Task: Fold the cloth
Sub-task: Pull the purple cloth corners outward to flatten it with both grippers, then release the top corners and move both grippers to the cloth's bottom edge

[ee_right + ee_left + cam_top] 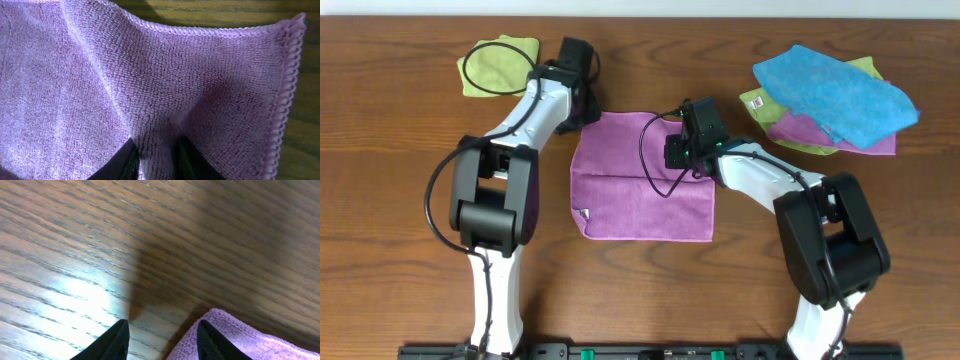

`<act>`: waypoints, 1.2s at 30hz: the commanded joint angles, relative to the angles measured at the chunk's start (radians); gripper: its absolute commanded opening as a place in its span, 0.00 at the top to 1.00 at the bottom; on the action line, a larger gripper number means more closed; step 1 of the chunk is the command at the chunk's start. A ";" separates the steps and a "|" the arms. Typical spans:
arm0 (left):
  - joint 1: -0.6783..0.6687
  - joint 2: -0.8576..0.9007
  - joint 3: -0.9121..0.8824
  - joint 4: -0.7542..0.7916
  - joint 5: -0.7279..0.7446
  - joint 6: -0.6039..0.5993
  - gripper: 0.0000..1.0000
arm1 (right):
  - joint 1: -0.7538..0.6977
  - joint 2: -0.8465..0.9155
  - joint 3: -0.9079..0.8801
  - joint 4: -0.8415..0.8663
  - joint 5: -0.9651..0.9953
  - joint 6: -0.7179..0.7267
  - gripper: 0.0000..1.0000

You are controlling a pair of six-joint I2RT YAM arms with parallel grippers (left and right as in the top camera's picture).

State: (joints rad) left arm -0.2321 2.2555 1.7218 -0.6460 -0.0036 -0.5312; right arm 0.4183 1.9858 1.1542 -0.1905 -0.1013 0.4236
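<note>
The cloth (640, 195), a magenta-purple square, lies flat mid-table with its small white tag (584, 213) at the near left corner. My left gripper (583, 100) is at the cloth's far left corner. In the left wrist view its jaws (162, 342) stand apart: one fingertip (118, 339) rests over bare wood, the other over the cloth's corner (250, 340). My right gripper (682, 150) is down on the far right part of the cloth. In the right wrist view a raised ridge of cloth (165, 90) lies between that gripper's still-open fingers (157, 160).
A light green cloth (498, 65) lies at the far left with a black cable looped over it. At the far right a bright blue cloth (835, 95) is heaped on a green one (760, 100) and a purple one (815, 135).
</note>
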 commanded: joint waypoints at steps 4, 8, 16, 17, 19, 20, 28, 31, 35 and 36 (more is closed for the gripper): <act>0.015 0.014 0.002 -0.009 0.000 0.010 0.66 | 0.008 0.011 -0.011 -0.005 0.023 -0.014 0.82; 0.018 0.014 0.002 -0.024 -0.004 0.038 0.65 | 0.008 0.011 -0.011 -0.005 0.026 -0.014 0.92; 0.018 0.010 0.002 -0.041 0.129 0.102 0.67 | 0.004 0.007 -0.005 -0.001 0.022 -0.052 0.92; 0.018 0.008 0.003 -0.043 0.132 0.110 0.66 | 0.003 0.005 -0.002 -0.002 0.019 -0.052 0.92; 0.018 0.005 0.005 -0.042 0.136 0.137 0.64 | 0.002 -0.005 0.005 -0.002 0.018 -0.057 0.88; 0.018 0.005 0.009 -0.042 0.135 0.153 0.55 | 0.002 -0.011 0.009 0.000 0.019 -0.066 0.75; 0.018 0.005 0.010 -0.033 0.133 0.159 0.47 | -0.006 -0.026 0.049 -0.019 0.018 -0.119 0.32; 0.018 0.005 0.010 -0.027 0.124 0.162 0.46 | -0.006 -0.044 0.074 -0.043 -0.005 -0.128 0.31; 0.018 0.005 0.010 -0.023 0.124 0.162 0.46 | -0.007 -0.084 0.135 -0.113 0.001 -0.148 0.29; 0.018 0.005 0.010 -0.023 0.124 0.162 0.46 | -0.011 -0.094 0.154 -0.142 0.021 -0.152 0.28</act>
State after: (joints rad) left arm -0.2184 2.2555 1.7218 -0.6712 0.1246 -0.3870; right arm 0.4171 1.9575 1.2476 -0.3035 -0.0990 0.3054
